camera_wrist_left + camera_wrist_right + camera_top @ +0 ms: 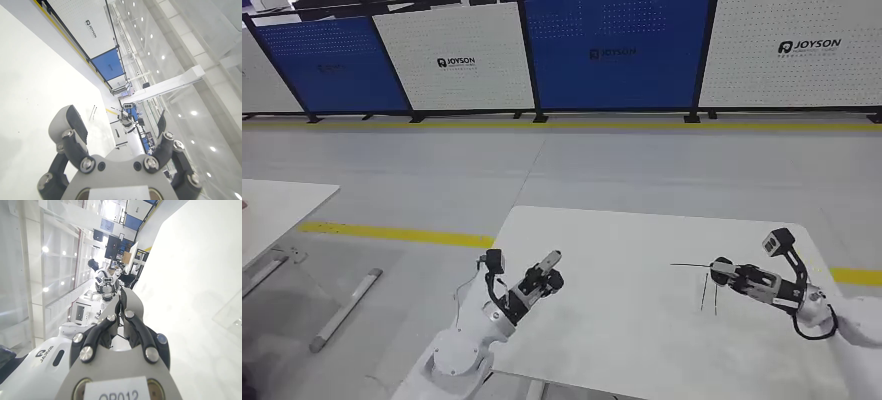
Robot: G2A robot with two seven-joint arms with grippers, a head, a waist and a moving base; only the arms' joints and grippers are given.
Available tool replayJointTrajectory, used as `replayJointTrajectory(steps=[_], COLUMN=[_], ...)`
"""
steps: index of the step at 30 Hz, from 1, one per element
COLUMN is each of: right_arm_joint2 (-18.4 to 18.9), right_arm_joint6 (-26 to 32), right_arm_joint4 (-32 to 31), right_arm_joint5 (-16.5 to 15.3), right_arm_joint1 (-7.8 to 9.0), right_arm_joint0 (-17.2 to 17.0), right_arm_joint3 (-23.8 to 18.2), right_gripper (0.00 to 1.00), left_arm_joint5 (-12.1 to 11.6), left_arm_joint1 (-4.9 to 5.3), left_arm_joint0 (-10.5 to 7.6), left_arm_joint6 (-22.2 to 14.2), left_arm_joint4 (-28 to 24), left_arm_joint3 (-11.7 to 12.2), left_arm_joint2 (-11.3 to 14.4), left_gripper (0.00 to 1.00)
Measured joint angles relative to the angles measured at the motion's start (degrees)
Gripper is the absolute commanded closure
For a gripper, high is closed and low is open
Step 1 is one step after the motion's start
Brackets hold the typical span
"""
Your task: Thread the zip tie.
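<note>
Plainly, the left gripper [553, 270] hangs over the near left edge of the table [622, 340] with its fingers spread wide and nothing between them, well apart from the work. Toward the middle, the zip tie [690, 266] juts out level above the table as a thin black strip. Its free end is aimed at the left gripper, and its other end is pinched in the right gripper [719, 269], whose fingers are closed tight on it. Just below that strip, two spare zip ties [708, 293] lie side by side flat on the table, close under the right gripper.

As I judge it, threading has not begun: the zip tie is straight, no loop is formed, and I cannot tell whether the free end is the tail or the head. The risks follow from that. The strip looks thin and springy, so if the left gripper closes on it off-centre it may bend away or twist in the right gripper's pinch, and tail and head slot would fall out of line. A long free length will likely sag or wobble, which makes a small slot easy to miss. The two grippers must meet closely, so their fingers could knock together. A low approach could also sweep the spare zip ties aside
</note>
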Motion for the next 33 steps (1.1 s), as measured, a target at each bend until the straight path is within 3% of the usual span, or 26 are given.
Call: replayJointTrajectory(steps=[8,13,17,20,28,30,33], right_arm_joint2=[-0.1,-3.3,-6.9,-8.1,-8.0,-8.0,-8.7], right_arm_joint6=[-1.2,-7.5,-14.1,-13.7,-13.6,-14.1,-16.8], right_arm_joint4=[0.2,0.5,-1.9,-1.6,-1.6,-1.2,-1.6], right_arm_joint5=[0.1,-2.5,-2.8,-2.6,-2.6,-2.7,-2.7], right_arm_joint1=[-0.13,-1.60,-3.28,-3.67,-3.64,-3.74,-4.35], right_arm_joint0=[-0.5,-2.4,-3.3,-3.6,-3.6,-3.9,-5.6], right_arm_joint3=[-0.7,-5.0,-6.8,-6.4,-6.4,-7.0,-9.6], right_gripper=[1.00,1.00,1.00,1.00,1.00,1.00,1.00], left_arm_joint5=[-0.2,-3.2,-5.0,-6.2,-6.2,-5.0,-1.3], left_arm_joint1=[0.08,0.61,0.59,0.29,0.27,0.22,0.07], left_arm_joint0=[-0.38,-1.94,-3.83,-4.54,-4.52,-4.68,-5.88], left_arm_joint6=[-1.0,-12.7,-20.8,-19.3,-18.2,-18.8,-20.5], left_arm_joint4=[0.8,-1.2,-5.3,-6.4,-6.4,-7.6,-13.1], left_arm_joint3=[0.4,2.3,4.4,5.5,5.6,5.8,7.4], left_arm_joint2=[0.1,1.2,4.5,6.2,6.3,7.2,8.5], left_gripper=[0.00,0.00,0.00,0.00,0.00,0.00,0.00])
